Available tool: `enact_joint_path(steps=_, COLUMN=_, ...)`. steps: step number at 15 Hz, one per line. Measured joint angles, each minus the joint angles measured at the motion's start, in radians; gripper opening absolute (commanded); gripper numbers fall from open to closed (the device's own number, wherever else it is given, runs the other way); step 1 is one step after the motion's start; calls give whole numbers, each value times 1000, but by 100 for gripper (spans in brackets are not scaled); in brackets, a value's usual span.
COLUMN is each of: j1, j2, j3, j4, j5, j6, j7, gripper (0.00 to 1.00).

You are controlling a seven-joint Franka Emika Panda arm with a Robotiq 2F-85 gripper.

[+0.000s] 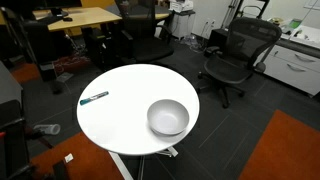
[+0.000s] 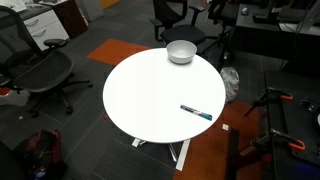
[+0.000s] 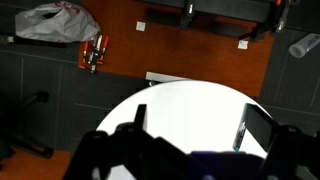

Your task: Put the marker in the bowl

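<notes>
1. The marker lies flat on the round white desk, close to its edge, with bare surface all around it. This shows in both exterior views.
2. The bowl stands upright and looks empty near another part of the desk's edge, well apart from the marker. With that gap, the pen probably has to be lifted and carried across rather than nudged.
3. The arm appears at the left of the first exterior view. The wrist view also shows the gripper, which hangs above the desk. Its fingers are spread wide and hold nothing; only bare white top and the marker show between them.
4. The wrist view catches the marker but not the bowl. It looks over the desk's far edge to an orange carpet and dark floor, so the task looks barely started. The step in hand is bringing the gripper over the marker.
5. Because the marker is thin and lies flat, the fingers will likely need to straddle its shaft crosswise and come down almost to the surface. It may roll away or slip out as they close.
</notes>
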Motion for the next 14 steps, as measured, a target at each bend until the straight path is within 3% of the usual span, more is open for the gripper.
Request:
enact_joint_path(steps=8, j1=1, j2=5, j3=3, j4=-2, j5=10, j6=12, j7=5, gripper=100)
enact_joint_path(steps=14, j1=23, j2=53, j3=74, j4=-94, j5=34, j6=235, j7=128, gripper=100)
